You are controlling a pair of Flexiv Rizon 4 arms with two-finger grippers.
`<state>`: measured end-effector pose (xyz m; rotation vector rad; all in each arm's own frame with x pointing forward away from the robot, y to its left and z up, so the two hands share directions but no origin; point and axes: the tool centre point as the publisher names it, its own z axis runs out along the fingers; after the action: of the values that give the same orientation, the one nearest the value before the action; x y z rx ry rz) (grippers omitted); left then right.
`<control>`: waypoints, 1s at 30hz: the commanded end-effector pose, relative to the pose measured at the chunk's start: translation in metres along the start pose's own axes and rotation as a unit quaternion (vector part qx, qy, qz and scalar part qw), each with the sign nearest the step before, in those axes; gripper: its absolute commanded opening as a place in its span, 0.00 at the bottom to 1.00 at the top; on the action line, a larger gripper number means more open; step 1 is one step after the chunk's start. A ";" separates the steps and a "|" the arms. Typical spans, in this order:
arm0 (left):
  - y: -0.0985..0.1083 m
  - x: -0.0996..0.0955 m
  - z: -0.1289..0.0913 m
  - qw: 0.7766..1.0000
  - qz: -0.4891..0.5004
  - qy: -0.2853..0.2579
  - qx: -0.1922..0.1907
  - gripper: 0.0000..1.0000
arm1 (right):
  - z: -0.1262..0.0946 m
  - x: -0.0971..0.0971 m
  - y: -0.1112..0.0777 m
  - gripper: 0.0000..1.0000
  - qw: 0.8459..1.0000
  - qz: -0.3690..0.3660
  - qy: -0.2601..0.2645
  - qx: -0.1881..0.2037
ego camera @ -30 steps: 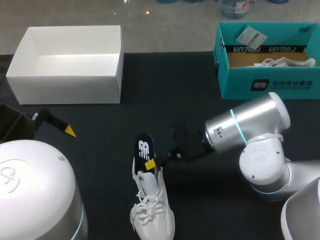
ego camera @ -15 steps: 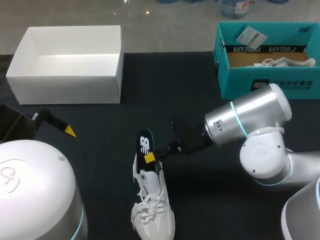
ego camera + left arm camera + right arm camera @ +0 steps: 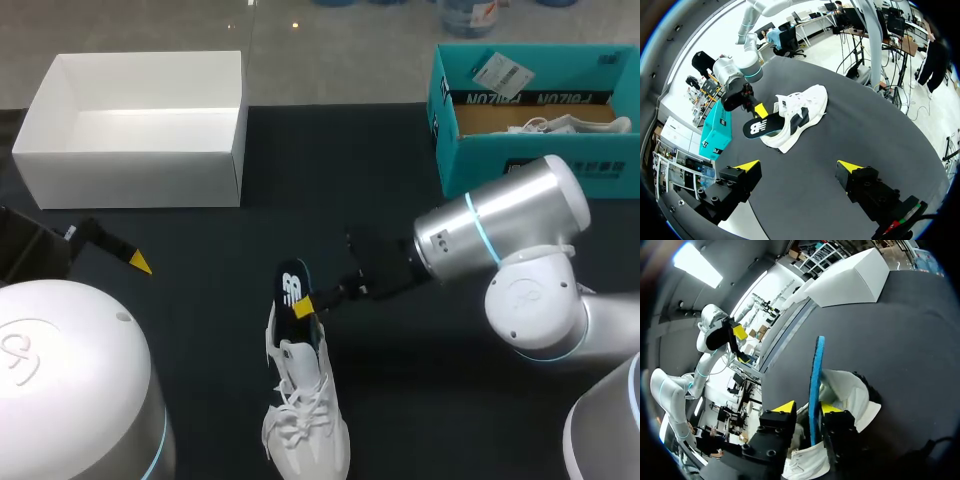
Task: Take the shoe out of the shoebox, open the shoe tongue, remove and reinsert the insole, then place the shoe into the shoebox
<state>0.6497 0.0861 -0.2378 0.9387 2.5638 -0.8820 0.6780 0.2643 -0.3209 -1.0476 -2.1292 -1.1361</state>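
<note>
A white laced shoe (image 3: 300, 400) lies on the dark table near the front middle. Its black insole (image 3: 290, 285) with a blue edge sticks up out of the heel opening. My right gripper (image 3: 305, 308) is at the heel. In the right wrist view the insole (image 3: 816, 375) stands edge-on between the fingers, close to one and with a gap to the other, so the gripper (image 3: 807, 408) is open. My left gripper (image 3: 105, 248) hangs wide open at the left, well away from the shoe (image 3: 800, 107), holding nothing (image 3: 799, 167).
An empty white open box (image 3: 130, 160) stands at the back left. A teal shoebox (image 3: 530, 165) at the back right holds another white shoe. Dark table surface lies between the boxes and around the shoe.
My right gripper's fingers have parted from a shut grip on the insole. The right arm shifted slightly back and right; the insole stays propped in the heel. The left arm is unchanged.
</note>
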 end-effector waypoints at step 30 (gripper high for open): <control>0.000 0.000 0.000 1.000 0.000 0.001 0.000 1.00 | 0.004 0.001 -0.016 0.38 1.000 0.026 -0.001 -0.005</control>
<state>0.6497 0.0861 -0.2378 0.9387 2.5638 -0.8820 0.6589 0.2633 -0.3370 -1.1050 -2.0703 -1.1521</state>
